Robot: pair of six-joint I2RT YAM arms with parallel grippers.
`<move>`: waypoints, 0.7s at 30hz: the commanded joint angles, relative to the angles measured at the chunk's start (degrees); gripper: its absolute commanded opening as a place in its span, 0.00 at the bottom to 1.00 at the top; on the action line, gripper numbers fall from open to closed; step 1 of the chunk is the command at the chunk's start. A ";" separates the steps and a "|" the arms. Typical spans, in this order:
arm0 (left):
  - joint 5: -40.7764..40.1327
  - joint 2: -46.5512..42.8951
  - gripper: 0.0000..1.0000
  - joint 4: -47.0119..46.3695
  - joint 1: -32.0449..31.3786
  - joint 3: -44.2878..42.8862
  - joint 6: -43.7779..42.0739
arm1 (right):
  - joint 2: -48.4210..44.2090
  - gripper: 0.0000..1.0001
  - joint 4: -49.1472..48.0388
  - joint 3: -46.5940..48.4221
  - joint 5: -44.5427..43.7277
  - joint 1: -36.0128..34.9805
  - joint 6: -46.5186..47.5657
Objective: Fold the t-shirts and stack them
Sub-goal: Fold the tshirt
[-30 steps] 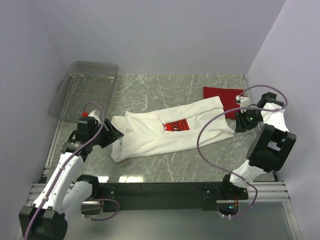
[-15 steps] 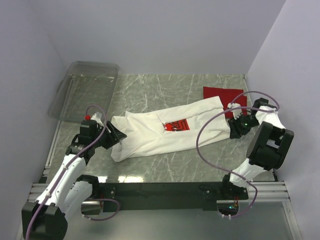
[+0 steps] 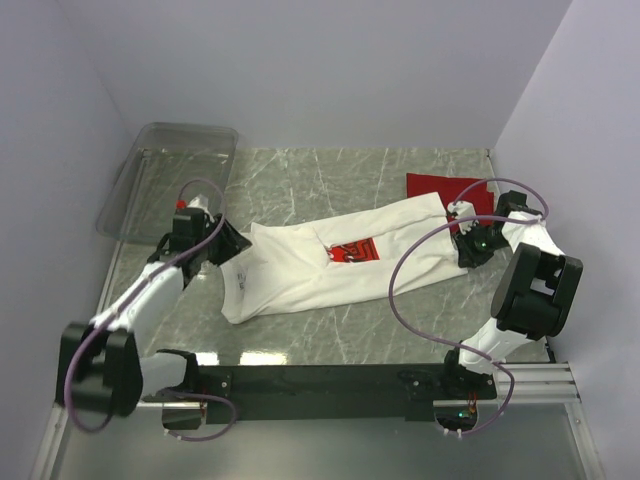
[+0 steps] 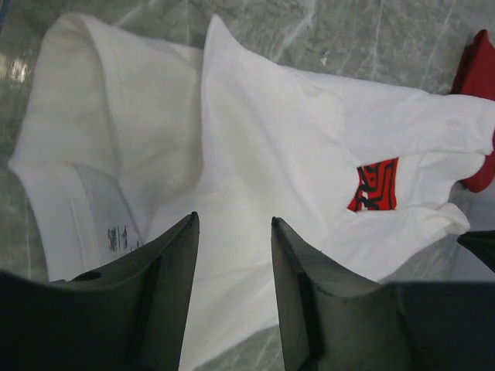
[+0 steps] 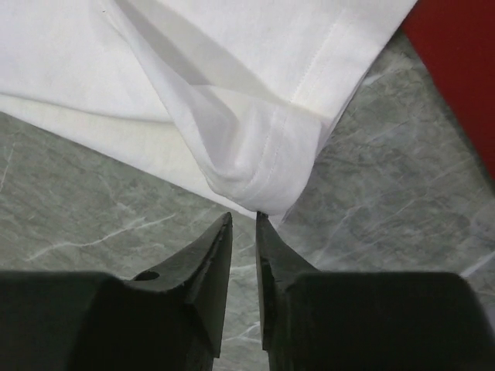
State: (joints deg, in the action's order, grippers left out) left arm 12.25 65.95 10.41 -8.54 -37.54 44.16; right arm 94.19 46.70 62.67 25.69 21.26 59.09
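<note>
two claws sit at both ends of the white t-shirt [image 3: 300,272], i think to lift and fold it. left claw [image 4: 233,220] gapes over the collar end. right claw [image 5: 241,216] is almost shut at the hem; i cannot tell if it pinches. red t-shirt [image 3: 440,187] lies behind, waiting.

- White t-shirt [image 3: 300,270], under and ahead of the left jaws: plain white, with dark print on its neck label [image 4: 117,236].
- Chest graphic [image 4: 377,185]: a red square with black line pattern.
- Red t-shirt [image 3: 445,188], beyond the right jaws: plain red.
- Worktop [image 3: 330,180]: grey-green marble with white veins.
- Jaws: black on both arms.
- Cables [image 3: 400,270] behind the jaws: purple.
- Bin [image 3: 170,160], beyond the left jaws: clear.
</note>
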 commanded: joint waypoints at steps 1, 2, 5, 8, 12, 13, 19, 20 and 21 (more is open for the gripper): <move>1.89 7.68 0.47 -6.28 0.19 -4.82 -3.64 | -1.82 0.23 -0.03 2.19 2.07 0.10 -0.21; 2.86 11.01 0.47 -7.24 0.10 -6.04 -3.82 | -1.82 0.17 0.06 2.19 2.43 0.10 0.23; 2.44 16.03 0.47 -7.26 -0.87 -8.94 -4.78 | -1.91 0.10 0.41 2.28 3.39 0.10 0.85; -1.07 19.46 0.48 -6.03 -2.71 -11.75 -6.10 | -2.35 0.00 1.11 2.71 4.45 0.10 1.46; -5.47 22.90 0.45 -4.01 -3.59 -14.31 -6.98 | -2.70 0.00 2.96 4.29 5.68 0.10 2.34; -5.92 23.51 0.45 -3.82 -3.85 -14.75 -7.16 | -2.70 0.00 4.00 4.73 5.95 0.10 2.61; -7.24 28.17 0.36 -2.24 -4.38 -17.92 -8.74 | -1.29 0.00 8.67 9.04 7.44 0.10 3.05; -7.33 28.87 0.31 -1.98 -4.38 -18.53 -8.92 | -0.77 0.00 8.76 9.83 7.44 0.10 2.87; -7.24 29.14 0.29 -1.89 -4.38 -18.88 -9.18 | -0.68 0.00 8.94 10.10 7.53 0.10 2.70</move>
State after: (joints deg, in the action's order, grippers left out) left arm 6.39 94.28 7.70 -12.56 -53.69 36.95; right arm 94.19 52.86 69.84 31.22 21.26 61.39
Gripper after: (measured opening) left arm 0.311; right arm 0.007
